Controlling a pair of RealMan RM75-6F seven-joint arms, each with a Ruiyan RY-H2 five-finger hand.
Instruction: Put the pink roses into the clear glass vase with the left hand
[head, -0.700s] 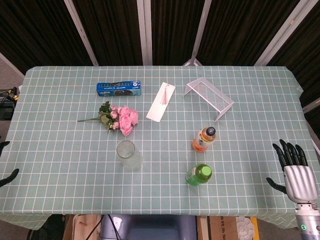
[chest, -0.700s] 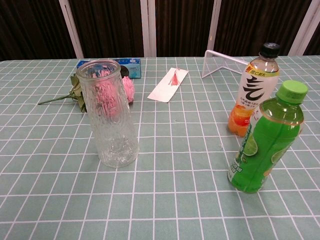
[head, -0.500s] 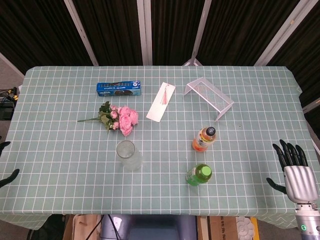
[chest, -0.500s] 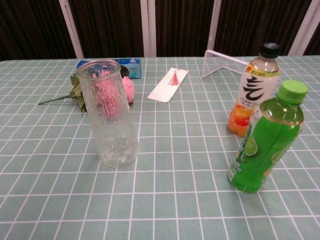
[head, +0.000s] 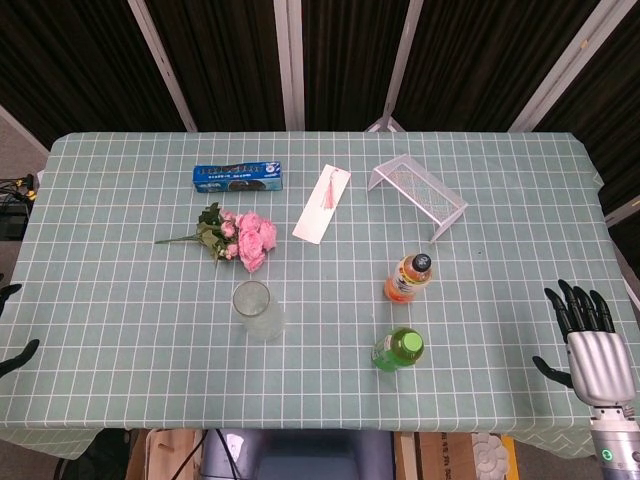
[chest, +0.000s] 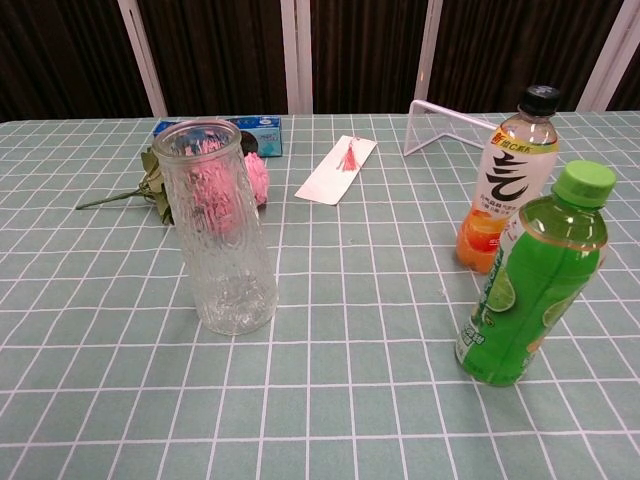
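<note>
Roses (head: 246, 238): pink bunch lying flat, w/ maybe leafy stem.

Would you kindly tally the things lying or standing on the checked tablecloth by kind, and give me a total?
Capped plastic drink bottles: 2 (green bottle, orange bottle)
Clear glass vase: 1
Bunch of pink roses: 1
Blue snack box: 1
White tasselled bookmark card: 1
Clear bent plastic stand: 1
Total: 7

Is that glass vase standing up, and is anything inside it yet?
Upright and empty: the vase stands on the tablecloth, while the pink roses lie on the table behind it.
</note>
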